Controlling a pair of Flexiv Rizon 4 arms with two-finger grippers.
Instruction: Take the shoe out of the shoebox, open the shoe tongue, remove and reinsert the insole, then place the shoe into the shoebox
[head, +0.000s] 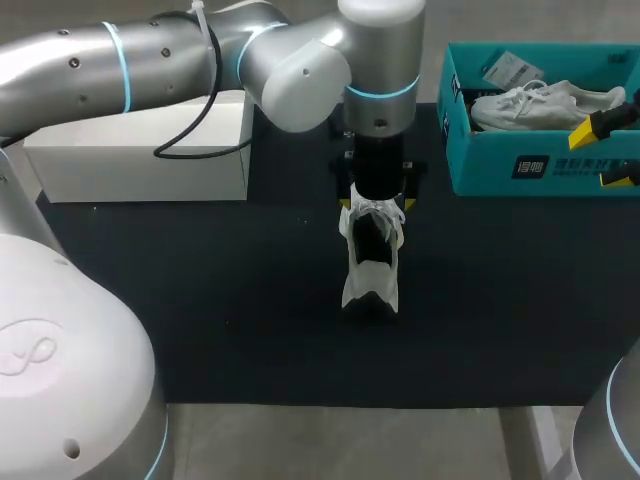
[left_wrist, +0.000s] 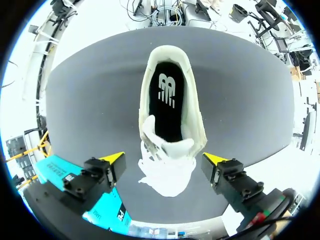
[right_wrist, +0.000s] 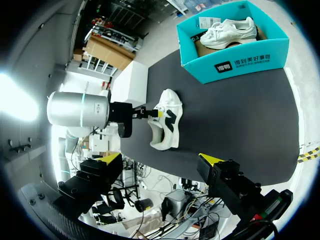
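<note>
On the black table (head: 250, 330), well apart from the teal shoebox (head: 540, 165), the white shoe (head: 370, 265) sits sole-down, its opening bared for insole work. The left pincer (left_wrist: 164, 159) straddles its tongue, released; the right pincer (right_wrist: 161, 158) hangs released, empty.

Even overhead light; soft glare on the left arm (head: 150, 55), upper left. Matte dark tabletop (head: 200, 320); white shoe (head: 370, 290) nearly bleached.

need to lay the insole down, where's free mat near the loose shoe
Bare mat: beside the shoe toward the white box, and on its other side in front of the shoebox. Crowded: left gripper over the shoe; right gripper hangs high, by the shoebox.
</note>
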